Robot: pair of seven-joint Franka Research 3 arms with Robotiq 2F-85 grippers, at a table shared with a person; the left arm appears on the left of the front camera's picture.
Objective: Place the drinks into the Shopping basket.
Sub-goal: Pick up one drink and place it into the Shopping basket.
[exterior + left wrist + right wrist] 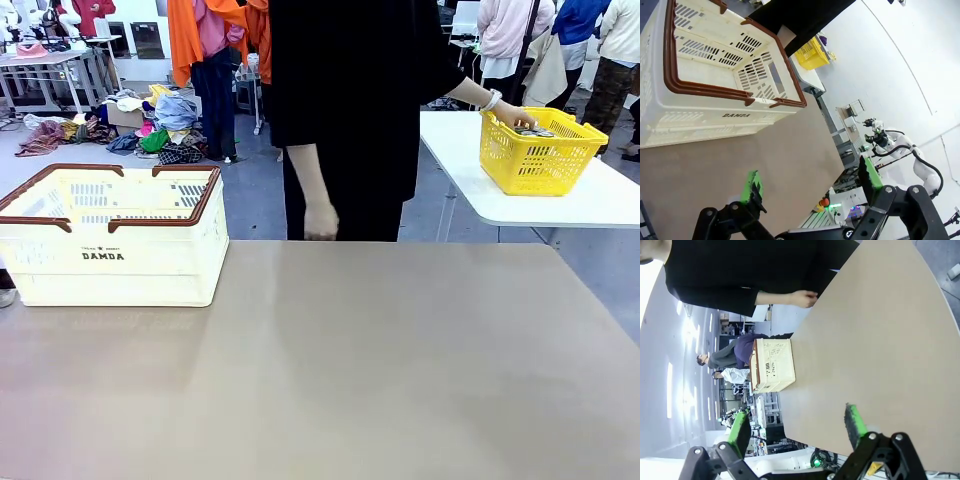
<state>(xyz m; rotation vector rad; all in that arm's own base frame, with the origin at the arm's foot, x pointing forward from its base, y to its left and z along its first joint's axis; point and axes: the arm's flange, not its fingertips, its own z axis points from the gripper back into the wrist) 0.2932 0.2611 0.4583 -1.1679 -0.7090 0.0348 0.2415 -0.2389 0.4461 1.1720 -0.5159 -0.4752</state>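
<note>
Currently empty-looking, cream shopping basket at the far-left corner of the table. Left gripper and right gripper spread wide, holding nothing. Person's hand inside yellow basket; contents unidentifiable. Drinks probably smooth, light, dent-prone: gentle mid-body grasp advised.

The front view looks across the table, with the Shopping basket close by. The left wrist view faces that basket from near, the right wrist view from well apart.
</note>
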